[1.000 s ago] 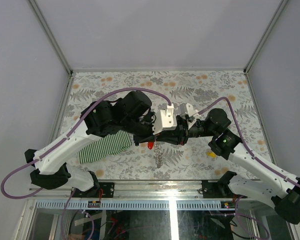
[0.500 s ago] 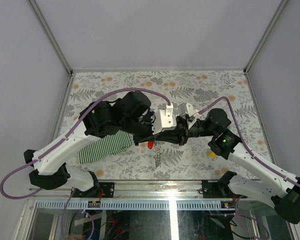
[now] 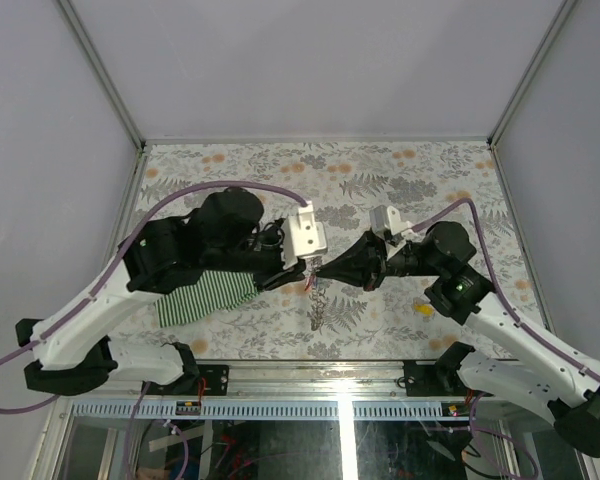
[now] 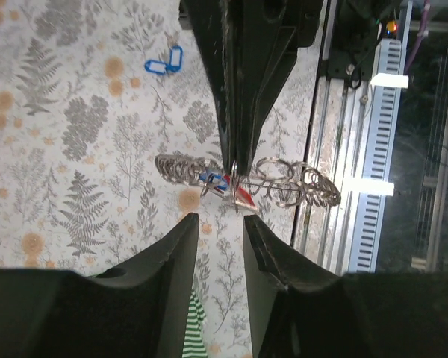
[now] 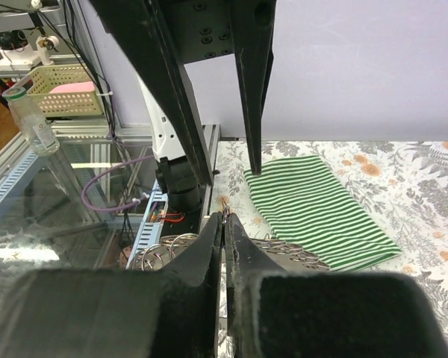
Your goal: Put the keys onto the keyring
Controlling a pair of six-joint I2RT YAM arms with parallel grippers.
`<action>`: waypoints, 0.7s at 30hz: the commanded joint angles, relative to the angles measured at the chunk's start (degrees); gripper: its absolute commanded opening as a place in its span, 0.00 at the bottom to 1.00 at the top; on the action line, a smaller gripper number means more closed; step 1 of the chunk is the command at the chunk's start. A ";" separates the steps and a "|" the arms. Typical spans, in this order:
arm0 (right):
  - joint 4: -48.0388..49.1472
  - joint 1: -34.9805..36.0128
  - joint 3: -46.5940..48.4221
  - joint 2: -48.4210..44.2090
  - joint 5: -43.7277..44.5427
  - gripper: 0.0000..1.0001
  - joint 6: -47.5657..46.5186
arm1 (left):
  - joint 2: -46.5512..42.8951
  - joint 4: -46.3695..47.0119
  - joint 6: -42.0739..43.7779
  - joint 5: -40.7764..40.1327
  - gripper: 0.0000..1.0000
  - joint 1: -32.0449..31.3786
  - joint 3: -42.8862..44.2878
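Note:
My right gripper (image 3: 322, 268) is shut on the keyring (image 3: 318, 303), a thin silvery coiled loop that hangs from its tips high above the table. In the left wrist view the keyring (image 4: 284, 183) stretches across below the shut right fingertips (image 4: 234, 153). A red key (image 4: 243, 195) and a blue key (image 4: 209, 179) sit on it. My left gripper (image 4: 220, 224) is open and empty, a short way from the ring. In the right wrist view my right gripper (image 5: 225, 218) pinches the ring's wire. A loose blue key (image 4: 164, 61) and a yellow key (image 3: 423, 309) lie on the table.
A green striped cloth (image 3: 205, 295) lies on the flowered table under my left arm; it also shows in the right wrist view (image 5: 321, 201). The table's front edge with metal rail (image 3: 310, 368) is well below the ring.
The two grippers were pressed together over the ring. My left arm has drawn back to the left and its jaws stand open. My right gripper still holds the ring.

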 commanded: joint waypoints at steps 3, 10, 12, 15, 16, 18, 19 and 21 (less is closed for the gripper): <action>-0.92 0.28 6.33 -4.78 3.76 0.00 -0.19 | -9.27 17.85 -2.91 -1.86 0.33 -0.41 -8.88; -5.88 0.24 10.88 -5.76 6.29 0.00 -1.64 | -21.42 47.10 -7.51 3.13 0.35 -0.42 -26.92; -5.59 0.29 11.39 -5.82 6.49 0.00 -1.33 | -24.43 55.43 -9.76 4.40 0.36 -0.33 -32.35; -4.99 0.26 11.73 -5.91 6.51 0.00 -0.95 | -27.51 64.16 -12.24 4.89 0.37 -0.42 -37.84; -4.80 0.30 11.76 -5.80 6.31 0.00 -0.89 | -28.04 65.60 -12.76 5.09 0.36 -0.40 -38.90; -4.66 0.28 11.70 -5.69 6.12 0.00 -0.78 | -28.26 66.57 -13.43 5.97 0.36 -0.40 -39.62; -4.54 0.29 11.59 -5.71 6.03 0.00 -0.73 | -27.83 66.36 -13.50 6.61 0.36 -0.37 -39.45; -3.81 0.29 11.33 -5.77 5.87 0.00 -0.37 | -27.09 65.40 -13.66 7.43 0.35 -0.41 -38.86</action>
